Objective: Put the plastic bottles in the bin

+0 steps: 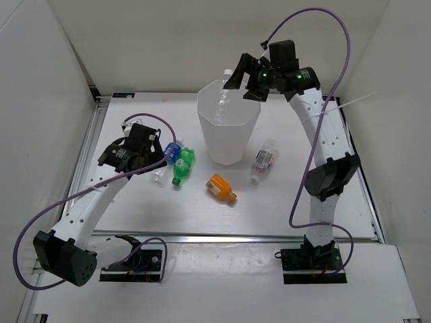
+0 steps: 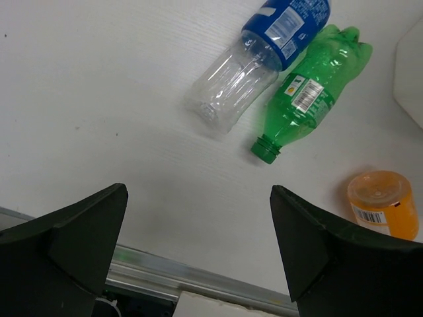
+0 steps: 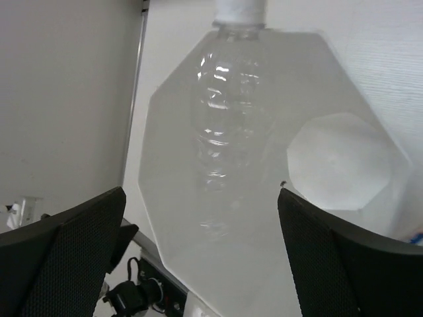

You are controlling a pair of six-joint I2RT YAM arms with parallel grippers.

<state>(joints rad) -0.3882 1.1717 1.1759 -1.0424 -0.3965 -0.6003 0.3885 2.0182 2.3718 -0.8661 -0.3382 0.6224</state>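
The white translucent bin (image 1: 204, 114) stands at the back middle. A clear bottle (image 1: 224, 94) is dropping into it, its white cap above the far rim; it also shows in the right wrist view (image 3: 228, 125) within the bin (image 3: 158, 198). My right gripper (image 1: 244, 82) hangs open above the bin's rim and holds nothing (image 3: 201, 244). My left gripper (image 1: 143, 161) is open and empty (image 2: 198, 244) just left of the blue-labelled clear bottle (image 2: 261, 56) and the green bottle (image 2: 310, 92), which lie side by side. The orange bottle (image 1: 221, 188) and the red-white labelled bottle (image 1: 265, 160) lie on the table.
White walls close the table on the left, back and right. A metal rail (image 1: 236, 235) runs along the near edge (image 2: 198, 274). The bin's corner (image 2: 413, 72) shows at the right edge of the left wrist view.
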